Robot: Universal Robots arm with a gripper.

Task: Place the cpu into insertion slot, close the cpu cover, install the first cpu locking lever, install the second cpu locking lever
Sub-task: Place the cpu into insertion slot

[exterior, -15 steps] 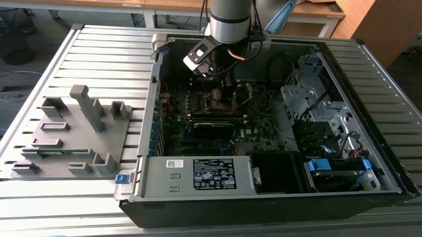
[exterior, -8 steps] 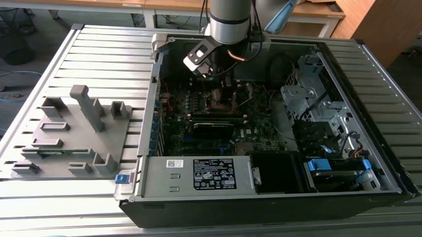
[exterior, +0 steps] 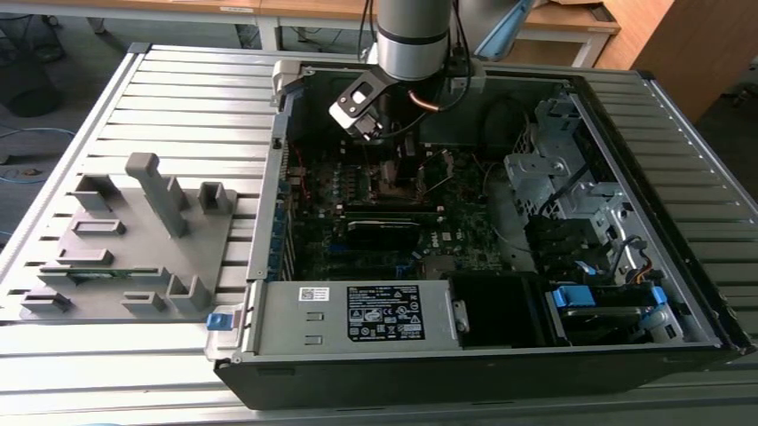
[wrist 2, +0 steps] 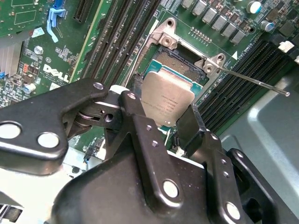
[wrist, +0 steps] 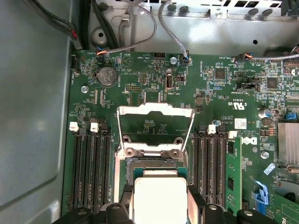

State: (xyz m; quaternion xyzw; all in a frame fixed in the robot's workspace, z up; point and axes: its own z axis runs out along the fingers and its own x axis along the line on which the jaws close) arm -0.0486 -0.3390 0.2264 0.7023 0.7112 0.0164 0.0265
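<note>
Two black fingers [wrist 2: 140, 126] of my claw [wrist 2: 161, 102] are closed most of the way onto the cpu [wrist 2: 168, 95], pinching it by opposite edges, silver top up. In both wrist views the chip [wrist: 159, 196] hangs over the near part of the insertion slot [wrist: 152, 164]. It looks slightly tilted, and I can't tell whether it touches the socket yet. The far part of the socket's dark centre is uncovered.

Just beyond the socket, the cpu cover [wrist: 154, 109] is swung open and lies back over the green motherboard [wrist: 140, 65]. A thin locking lever [wrist 2: 252, 79] sticks out free from a socket corner, over the black memory slots [wrist: 91, 168] that flank the socket.

In the exterior view the arm [exterior: 413, 35] comes down from above, its wrist pointed nearly straight down into the open computer case [exterior: 474, 377]. The case lies on a slatted grey desk [exterior: 177, 98], with a grey parts fixture [exterior: 130, 240] on the exterior view's left.
</note>
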